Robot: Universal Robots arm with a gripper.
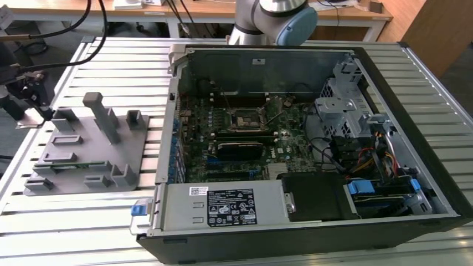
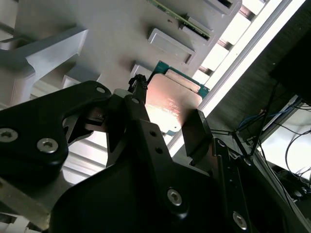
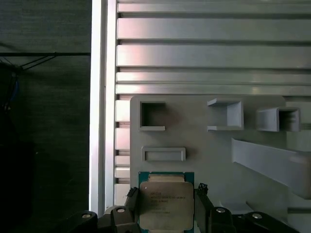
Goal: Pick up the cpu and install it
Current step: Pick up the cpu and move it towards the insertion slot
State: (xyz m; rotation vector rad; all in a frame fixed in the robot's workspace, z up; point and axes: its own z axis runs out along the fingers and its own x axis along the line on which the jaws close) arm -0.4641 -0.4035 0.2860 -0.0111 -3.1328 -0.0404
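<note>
First wrist view: gripper [image 3: 166, 213] fingers clamped on opposite edges of cpu [image 3: 166, 201]; cpu lay flat, lid up, near-square, over grey tray [image 3: 194, 136], at exterior view's left of case [image 1: 384, 183].

No print is clear enough to read. The cpu [image 3: 165, 204] has some faint lines of small print on its metal top. A white label [image 1: 229, 206] on the power supply [image 1: 174, 213] and a small sticker [image 1: 258, 61] on the case wall [image 1: 296, 69] carry tiny print too.
</note>
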